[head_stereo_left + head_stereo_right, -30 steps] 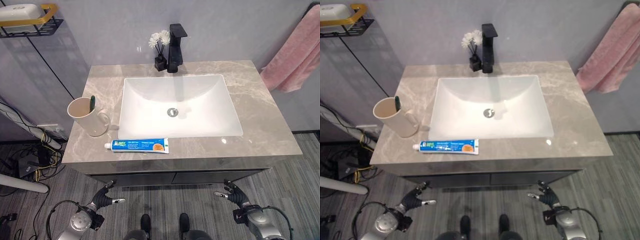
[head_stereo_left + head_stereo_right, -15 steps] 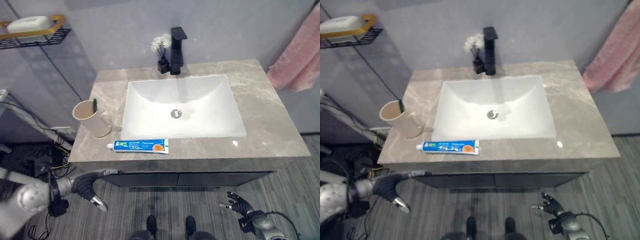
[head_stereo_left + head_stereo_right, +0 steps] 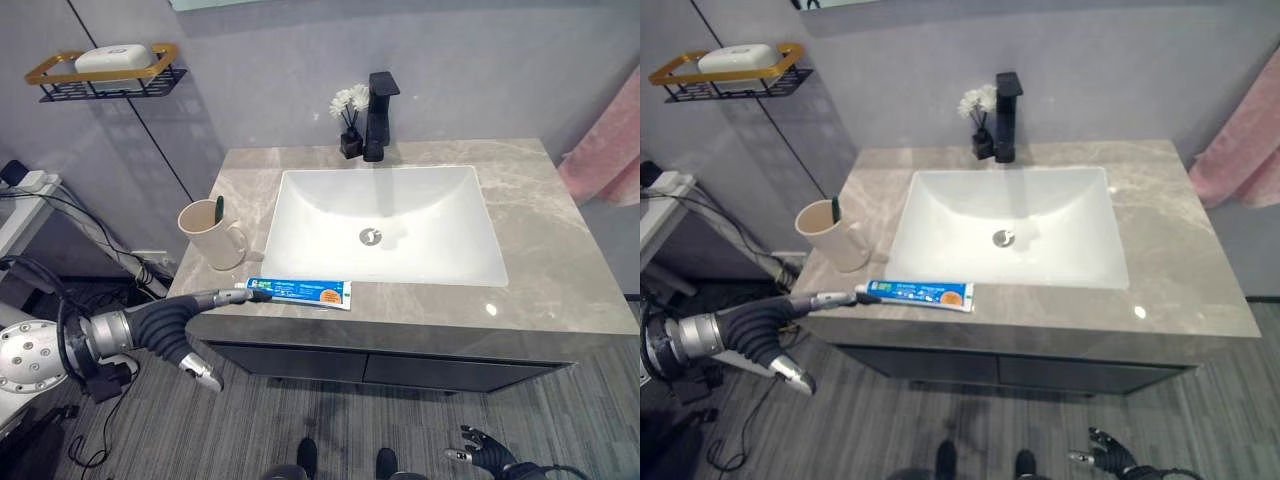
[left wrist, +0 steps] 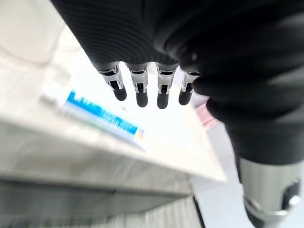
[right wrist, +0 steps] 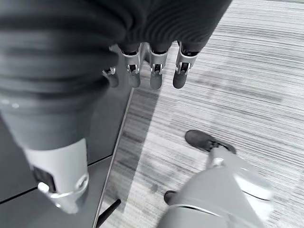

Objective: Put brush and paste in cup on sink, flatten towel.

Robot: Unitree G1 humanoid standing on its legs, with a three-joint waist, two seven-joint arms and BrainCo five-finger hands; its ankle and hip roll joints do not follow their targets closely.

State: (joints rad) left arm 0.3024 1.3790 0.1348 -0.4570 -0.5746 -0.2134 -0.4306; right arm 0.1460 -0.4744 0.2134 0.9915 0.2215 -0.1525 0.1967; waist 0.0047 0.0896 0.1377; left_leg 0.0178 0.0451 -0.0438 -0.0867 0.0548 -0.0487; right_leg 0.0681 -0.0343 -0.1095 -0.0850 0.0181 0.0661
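Here the paste tube (image 3: 300,292) lies on the counter just beyond the left robot hand's (image 3: 185,325) outstretched, empty fingers (image 3: 232,296).

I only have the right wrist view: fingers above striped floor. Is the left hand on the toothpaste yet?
Observer: Not gripping it. The left hand reaches with straight fingers to the cap end of the toothpaste, which lies along the front edge of the counter; I cannot tell if they touch.
Operator: And the brush?
Observer: A green toothbrush stands in the cup, just behind that cap end.
Operator: Towel?
Observer: The pink towel hangs to the right of the counter.
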